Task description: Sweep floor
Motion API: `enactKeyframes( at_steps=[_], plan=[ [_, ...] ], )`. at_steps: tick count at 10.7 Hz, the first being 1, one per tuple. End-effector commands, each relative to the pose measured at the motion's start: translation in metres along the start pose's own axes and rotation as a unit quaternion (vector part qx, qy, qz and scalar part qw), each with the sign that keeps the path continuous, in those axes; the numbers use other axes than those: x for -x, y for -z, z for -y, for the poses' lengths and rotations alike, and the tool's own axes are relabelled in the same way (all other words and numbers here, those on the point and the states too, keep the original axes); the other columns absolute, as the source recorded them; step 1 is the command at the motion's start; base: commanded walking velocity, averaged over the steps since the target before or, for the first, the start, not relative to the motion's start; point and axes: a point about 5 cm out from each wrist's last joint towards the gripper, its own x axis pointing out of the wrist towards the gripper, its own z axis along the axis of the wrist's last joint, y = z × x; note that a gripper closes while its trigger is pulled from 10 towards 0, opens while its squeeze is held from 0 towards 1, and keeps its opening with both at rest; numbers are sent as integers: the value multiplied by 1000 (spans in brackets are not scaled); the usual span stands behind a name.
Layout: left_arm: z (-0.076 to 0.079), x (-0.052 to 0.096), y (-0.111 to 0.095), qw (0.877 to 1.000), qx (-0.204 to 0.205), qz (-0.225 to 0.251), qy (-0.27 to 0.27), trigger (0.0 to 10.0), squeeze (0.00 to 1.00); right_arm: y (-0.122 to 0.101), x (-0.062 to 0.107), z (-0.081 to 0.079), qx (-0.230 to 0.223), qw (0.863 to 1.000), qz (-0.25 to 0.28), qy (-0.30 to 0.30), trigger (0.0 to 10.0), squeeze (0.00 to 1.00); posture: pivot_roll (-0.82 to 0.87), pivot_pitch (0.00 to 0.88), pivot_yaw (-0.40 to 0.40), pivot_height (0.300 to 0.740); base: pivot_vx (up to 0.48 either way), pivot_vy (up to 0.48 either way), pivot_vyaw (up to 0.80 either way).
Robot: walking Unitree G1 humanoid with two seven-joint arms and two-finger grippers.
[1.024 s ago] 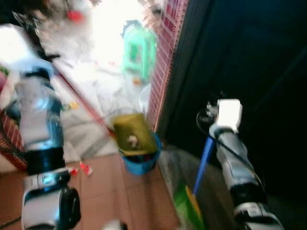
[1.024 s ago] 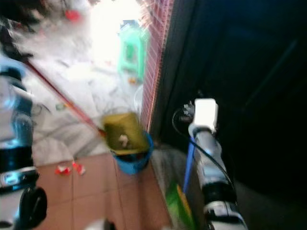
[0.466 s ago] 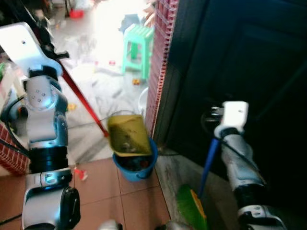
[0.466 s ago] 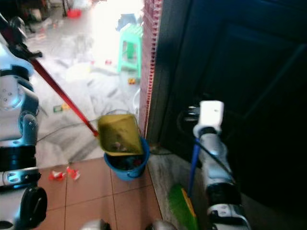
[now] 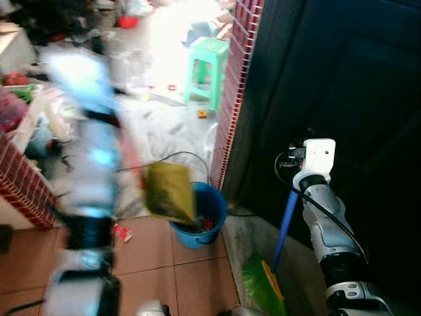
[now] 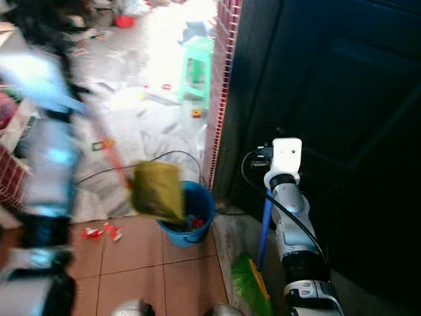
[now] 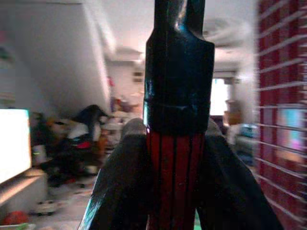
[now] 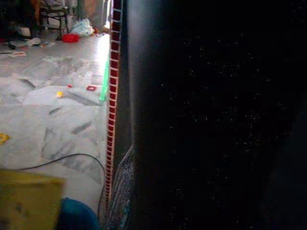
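Note:
My left gripper (image 7: 175,143) is shut on the red handle (image 7: 175,182) of a dustpan; the left arm (image 5: 95,164) is smeared by motion. The olive-yellow dustpan (image 5: 169,192) hangs tilted at the left rim of a blue bucket (image 5: 209,217), which has litter inside. The right arm (image 5: 325,217) is raised beside the dark door, with its right gripper (image 5: 294,155) shut on a broom. The broom's blue handle (image 5: 284,227) runs down to green bristles (image 5: 263,293) on the floor.
A red brick pillar (image 5: 233,99) and a dark door (image 5: 355,79) stand to the right. A green stool (image 5: 209,62) is farther back on the marble floor. A black cable (image 5: 164,157), red scraps (image 5: 122,232) and a low brick wall (image 5: 26,191) lie to the left.
The left arm is now swinging and blurred. The dustpan has shifted from above the bucket towards its left rim. The view has shifted a little; the right arm and broom keep their pose.

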Motion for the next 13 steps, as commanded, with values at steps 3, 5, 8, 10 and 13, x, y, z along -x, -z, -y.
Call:
enactKeyframes(
  at_steps=[3, 5, 8, 10, 13],
  plan=[
    [40, 12, -16, 993, -14, 71, 92, 10000, 0, -12, -4, 0, -5, 1000, 23, 3, 10000, 0, -81, 0, -37, 740, 0, 0, 0],
    [82, 31, -21, 969, -39, 117, 216, 10000, 0, -12, -4, 0, -7, 1000, 24, 5, 10000, 0, -79, 0, -35, 740, 0, 0, 0],
    [129, 59, -44, 903, -67, 208, 369, 10000, 0, -12, -5, -3, -7, 1000, 24, 0, 10000, 0, -72, 0, -40, 740, 0, 0, 0],
    [142, 68, -44, 900, -42, 201, 384, 10000, 0, -12, -6, -3, -5, 1000, 23, -1, 10000, 0, -74, 0, -42, 740, 0, 0, 0],
    [142, 65, -39, 912, -22, 176, 369, 10000, 0, -11, -6, -2, -4, 1000, 22, -2, 10000, 0, -74, 0, -44, 740, 0, 0, 0]
  ],
)
